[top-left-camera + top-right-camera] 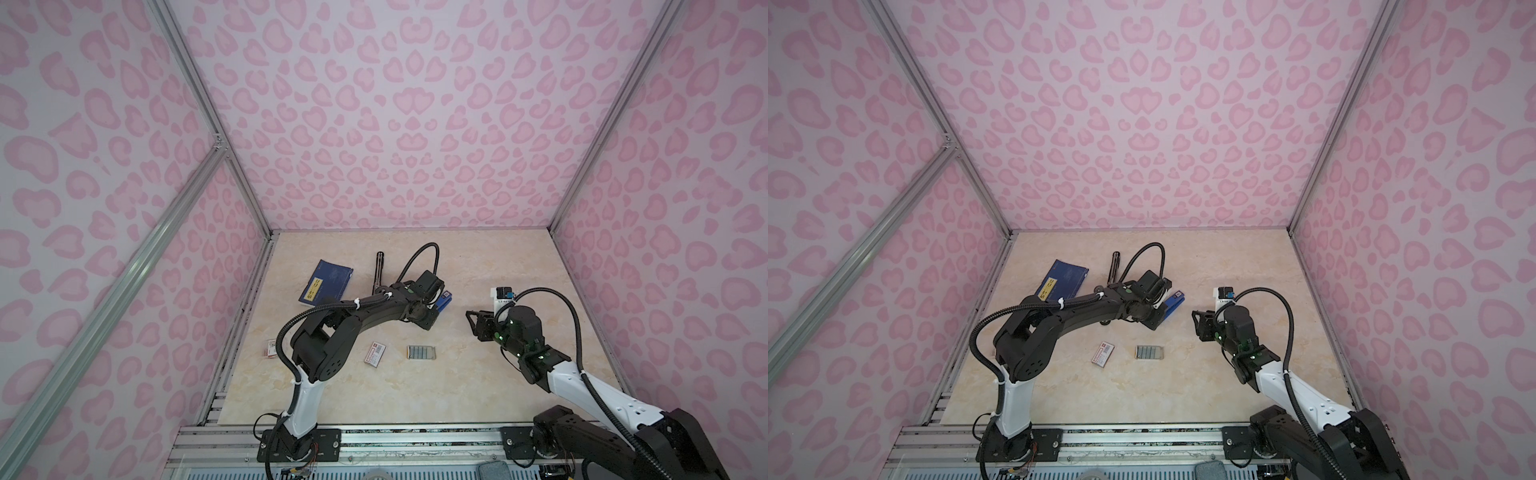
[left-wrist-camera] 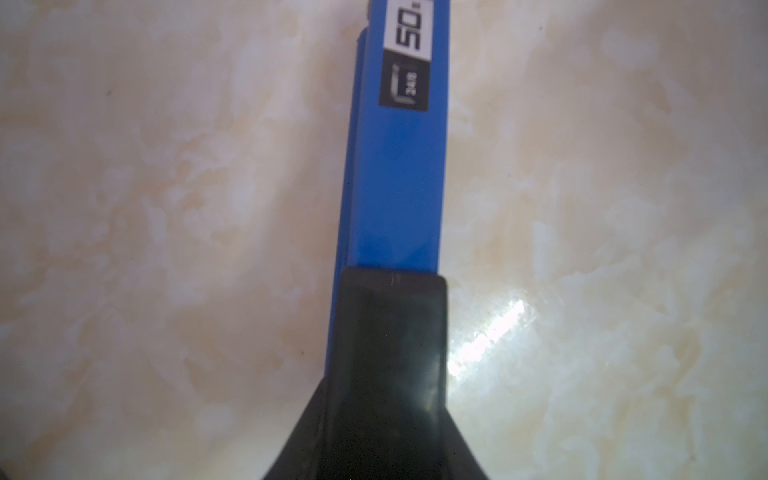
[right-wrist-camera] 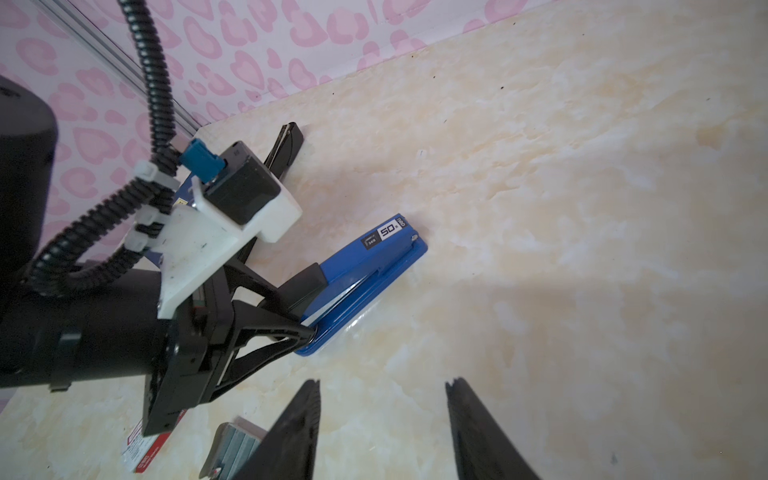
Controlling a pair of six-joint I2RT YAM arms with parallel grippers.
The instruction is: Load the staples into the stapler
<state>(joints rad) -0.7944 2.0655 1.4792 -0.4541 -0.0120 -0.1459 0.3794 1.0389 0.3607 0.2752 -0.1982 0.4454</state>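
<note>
So the staples (image 1: 419,352) are lying flat on the surface (image 1: 415,395) near the front middle, the left end effector (image 3: 309,305) farther back is pinching the front end of the blue stapler (image 3: 374,257), and the right end effector (image 3: 384,381) hovers spread apart, empty.

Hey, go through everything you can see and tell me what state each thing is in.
Stapler, closed, gripped at one end.
Left end effector, shut on stapler.
Right end effector, open, empty.
Staples, loose on table, untouched.
Book, closed.
Box beside staples, lying flat.
</note>
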